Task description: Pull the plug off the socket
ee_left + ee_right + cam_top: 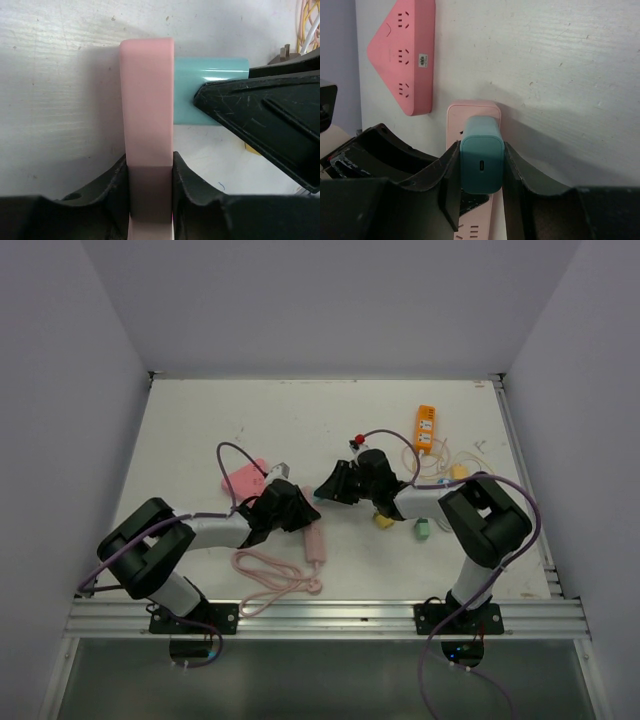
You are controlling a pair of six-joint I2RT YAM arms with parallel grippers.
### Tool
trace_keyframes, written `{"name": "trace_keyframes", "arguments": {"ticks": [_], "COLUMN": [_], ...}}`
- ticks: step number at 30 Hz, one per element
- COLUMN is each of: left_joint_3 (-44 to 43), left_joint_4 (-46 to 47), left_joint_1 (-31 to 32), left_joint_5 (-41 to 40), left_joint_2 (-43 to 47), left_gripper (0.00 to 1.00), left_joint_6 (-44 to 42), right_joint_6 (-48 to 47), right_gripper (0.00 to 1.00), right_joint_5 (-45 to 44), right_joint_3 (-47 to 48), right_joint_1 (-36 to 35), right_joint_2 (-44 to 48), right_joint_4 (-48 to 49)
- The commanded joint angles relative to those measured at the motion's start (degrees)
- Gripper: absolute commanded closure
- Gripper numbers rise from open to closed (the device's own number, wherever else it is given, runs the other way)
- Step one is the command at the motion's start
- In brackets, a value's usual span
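1. Table [330, 415] carries three socket pieces: one orange strip [425, 428] far at the right, one pink triangular socket [402, 55] lying flat, and one long pink socket strip [147, 100] in the middle, its pink cord [275, 575] coiled near the left base
2. Two arms, the left arm [190, 535] and the right arm [470, 515], meet at the middle of the table
3. The left gripper [148, 167] is closed on the pink socket strip, one finger on each side of it
4. One teal plug [210, 90] sits in the face of this strip; its long axis points away from the strip, toward the right arm, which is the nearer one
5. The right gripper [481, 160] is clamped on the teal plug from both sides, so I judge the pull should go straight along this axis, away from the left gripper
6. Two small loose plugs, one yellow plug [384, 521] and one green plug [422, 530], lie beside the right arm
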State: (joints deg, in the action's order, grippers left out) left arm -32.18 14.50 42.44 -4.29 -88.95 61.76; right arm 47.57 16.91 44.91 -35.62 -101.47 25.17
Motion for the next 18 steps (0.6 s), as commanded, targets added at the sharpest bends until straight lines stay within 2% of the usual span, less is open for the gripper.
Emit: {"name": "trace_keyframes", "arguments": {"ticks": [1,2,5,11,18], "left_joint_3": [0.37,0.54,0.81,0.89,1.86], "left_joint_4": [-6.85,-7.03,-8.26,-13.26,-14.41], "left_joint_1": [-0.69,-0.69,-0.77,-0.95,-1.65], "left_joint_5": [-3.70,-3.70,-4.14,-5.81,-6.69], "left_joint_2": [-4.30,-4.48,-5.01,-6.15,-6.24], "left_gripper": [0.75,0.84,1.00,1.00,1.00], "left_joint_6": [-3.22,-3.13,-2.26,0.90,3.02], "right_joint_6": [-1.78,-1.87,-1.96,0.15,0.50], "right_gripper": [1.00,1.00,1.00,1.00,1.00], "right_joint_5": [2.17,2.25,2.34,0.85,-0.47], "right_joint_3": [-0.87,-0.87,-0.96,-3.07,-4.82], "right_joint_1": [-1.56,-1.56,-1.56,-1.56,-0.69], "right_joint_2": [2.42,2.51,2.86,5.23,8.57], "right_joint_4": [0.50,0.41,0.32,2.69,4.09]}}
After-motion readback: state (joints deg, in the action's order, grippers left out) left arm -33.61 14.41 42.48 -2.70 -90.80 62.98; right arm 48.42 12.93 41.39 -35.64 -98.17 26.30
